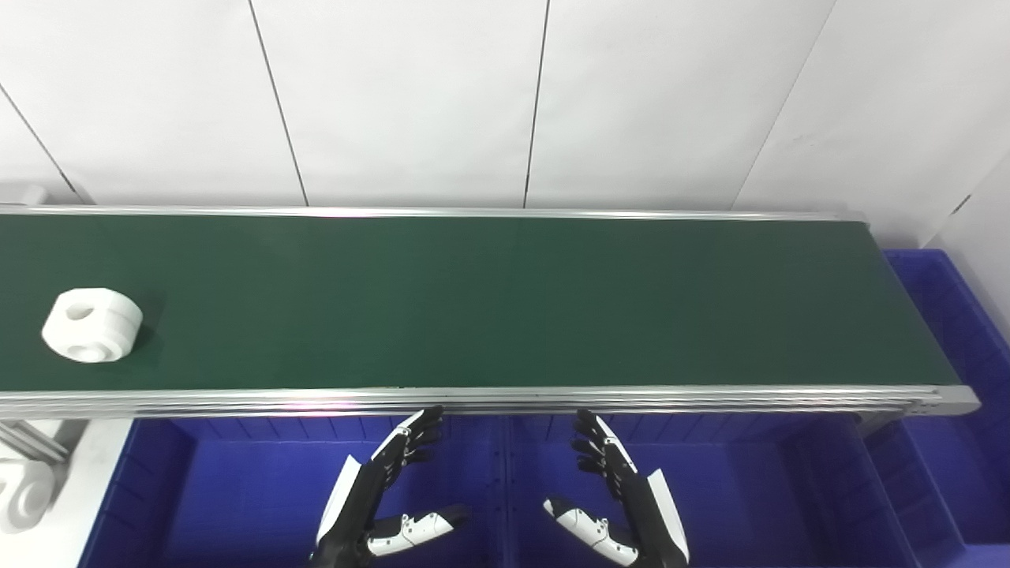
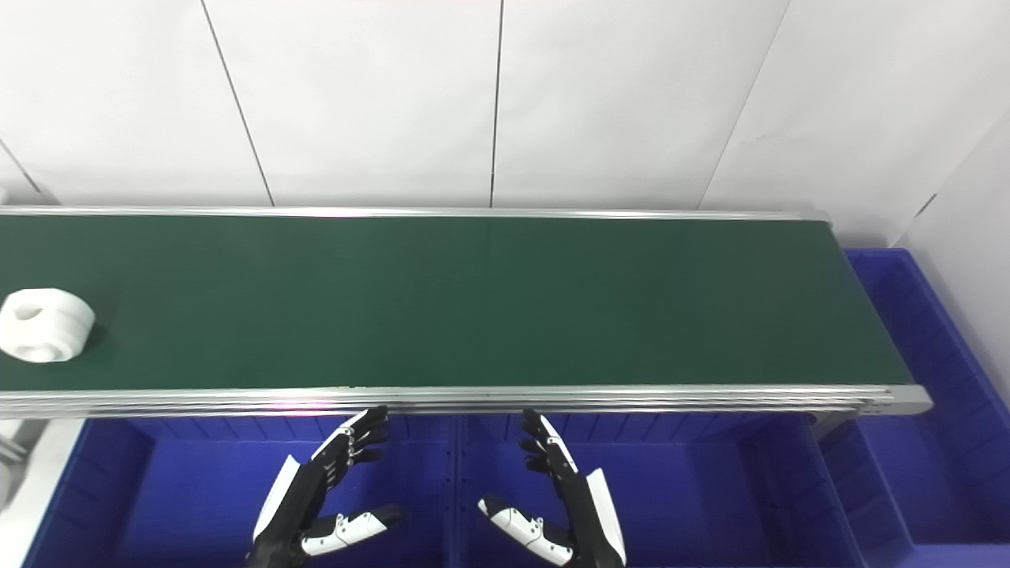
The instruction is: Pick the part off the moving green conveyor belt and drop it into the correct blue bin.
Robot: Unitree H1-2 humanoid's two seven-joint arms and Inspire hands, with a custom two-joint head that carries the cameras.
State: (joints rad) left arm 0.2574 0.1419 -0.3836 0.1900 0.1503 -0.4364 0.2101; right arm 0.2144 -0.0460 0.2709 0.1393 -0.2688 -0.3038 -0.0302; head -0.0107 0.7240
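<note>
White plastic is riding the far left of the belt (image 1: pixel 505 304): that's our part (image 1: pixel 91 324), a chunky rounded block with a hole in its top face and another in its side, sitting nearer the front rail than the back. We're holding both hands low over the bins, well apart from it. Our left hand (image 1: pixel 387 493) is waiting with fingers spread and thumb swung out, holding nothing; our right hand (image 1: pixel 619 497) is mirroring it, also splayed and empty.

We're judging the risks now. Timing is the big one: the belt is moving, so if we're reaching for where the part sits rather than where it's heading, we're closing on bare green. The rounded shape could also roll or squirt out of a loose pinch. Coming up from below, our fingers could be clipping the front rail (image 1: pixel 473 398). And with bins side by side beneath us, we could be letting go over the wrong one, or onto the divider between them.

Counting up: one part on the belt, two hands, one belt. We're seeing two bins in front, a left bin (image 1: pixel 237 489) and a middle bin (image 1: pixel 742 489), plus a third bin (image 1: pixel 959 331) past the belt's right end. Another white piece (image 1: pixel 22 493) is lying off the belt at lower left, partly cut off.
</note>
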